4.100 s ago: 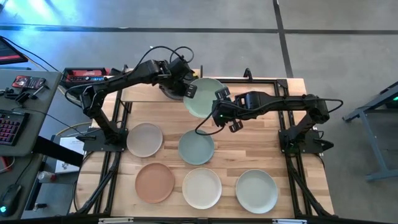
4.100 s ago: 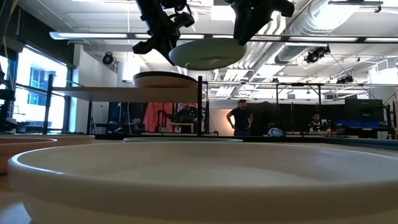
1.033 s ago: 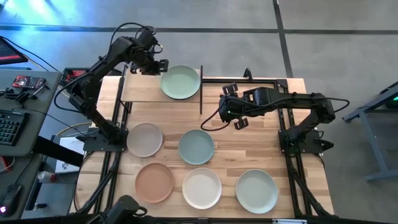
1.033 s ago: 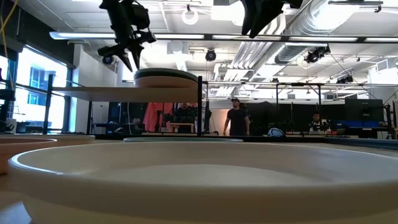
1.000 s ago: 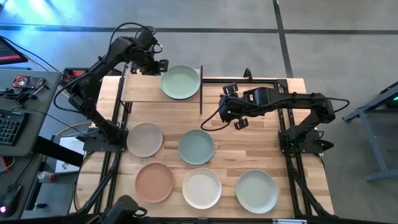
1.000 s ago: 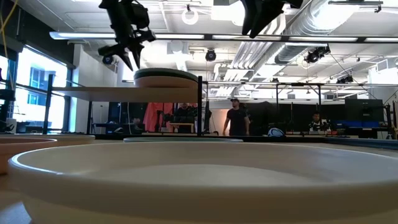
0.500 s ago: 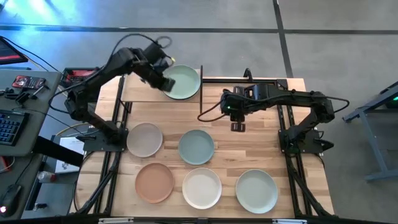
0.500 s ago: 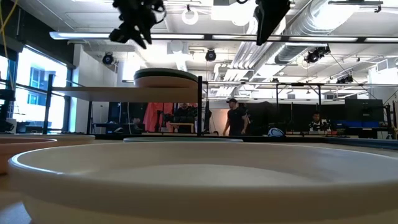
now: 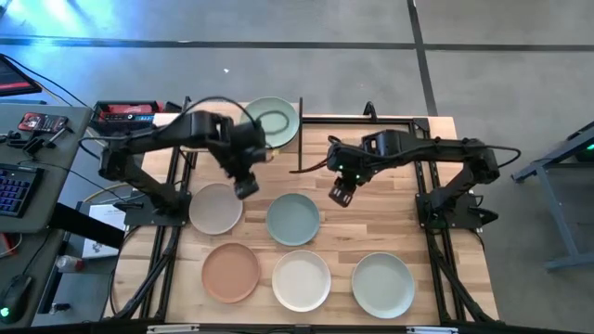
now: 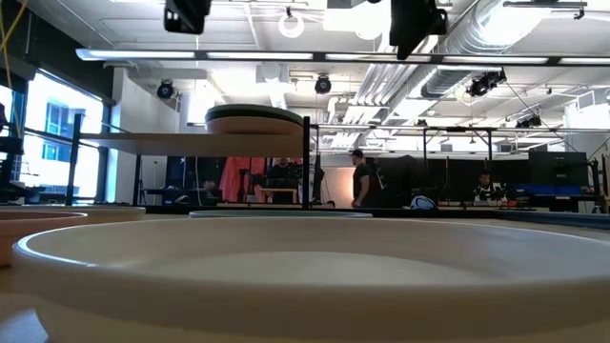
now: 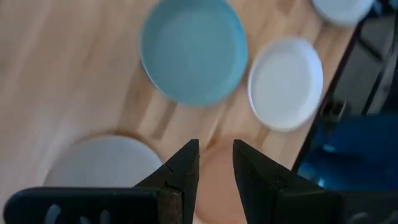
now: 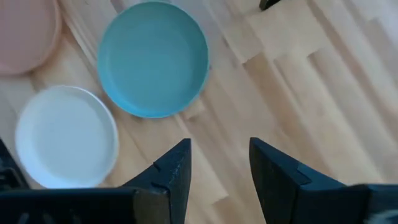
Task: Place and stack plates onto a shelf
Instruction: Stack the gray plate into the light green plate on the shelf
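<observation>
A green plate [image 9: 275, 121] tops the stack [image 10: 254, 118] at the right end of the shelf [image 9: 209, 139]. Five plates lie flat on the tabletop: grey-beige [image 9: 215, 207], pale blue-green [image 9: 293, 219], terracotta [image 9: 231, 272], cream [image 9: 302, 279] and pale grey-green [image 9: 382, 285]. My left gripper [image 9: 243, 182] hovers open and empty above the table, between the shelf and the grey-beige plate [image 11: 102, 163]. My right gripper [image 9: 341, 193] hangs open and empty above bare wood, right of the pale blue-green plate [image 12: 152, 59].
The shelf's black post [image 9: 300, 130] stands at its right end. Black arm frames [image 9: 436, 209] run along both sides of the table. A desk with a keyboard [image 9: 11, 190] stands left of the table. People [image 10: 361, 179] stand in the room far behind.
My left gripper has swung from the green plate toward the near edge, and now hangs above the table by the grey-beige plate. My right gripper has drifted slightly toward the near edge. The green plate, held in the air before, now lies on the shelf's stack; the other plates have stayed in place.
</observation>
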Robot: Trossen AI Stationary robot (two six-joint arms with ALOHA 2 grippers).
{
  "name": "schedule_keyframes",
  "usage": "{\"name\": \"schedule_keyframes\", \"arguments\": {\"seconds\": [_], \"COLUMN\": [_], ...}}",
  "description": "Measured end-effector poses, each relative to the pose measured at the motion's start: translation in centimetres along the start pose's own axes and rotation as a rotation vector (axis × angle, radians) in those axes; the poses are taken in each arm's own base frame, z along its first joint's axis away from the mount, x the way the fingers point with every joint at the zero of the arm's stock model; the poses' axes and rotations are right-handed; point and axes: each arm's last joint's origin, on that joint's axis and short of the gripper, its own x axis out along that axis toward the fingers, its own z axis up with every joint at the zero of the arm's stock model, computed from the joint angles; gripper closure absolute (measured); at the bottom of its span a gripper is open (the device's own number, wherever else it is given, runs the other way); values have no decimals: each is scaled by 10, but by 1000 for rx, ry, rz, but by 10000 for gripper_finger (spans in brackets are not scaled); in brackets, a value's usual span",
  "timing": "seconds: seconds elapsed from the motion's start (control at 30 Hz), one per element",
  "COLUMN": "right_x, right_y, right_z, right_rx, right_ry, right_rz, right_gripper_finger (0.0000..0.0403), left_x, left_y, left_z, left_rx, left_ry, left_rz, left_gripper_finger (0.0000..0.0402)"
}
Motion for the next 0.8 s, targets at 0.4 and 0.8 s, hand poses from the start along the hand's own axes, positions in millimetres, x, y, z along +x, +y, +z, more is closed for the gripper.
{"name": "schedule_keyframes", "arguments": {"seconds": [0.4,0.8], "right_x": [28,85], "right_y": [55,109], "right_z": [-19,-42], "right_rx": [177,223], "right_ry": [10,89], "right_rz": [-9,-52], "right_gripper_finger": [263,263], "left_x": [13,-1], "left_y": [-50,-80], "left_z": [-46,-87], "left_rx": [260,379], "left_ry": [170,84], "left_rz": [131,175], "left_gripper_finger": [316,316]}}
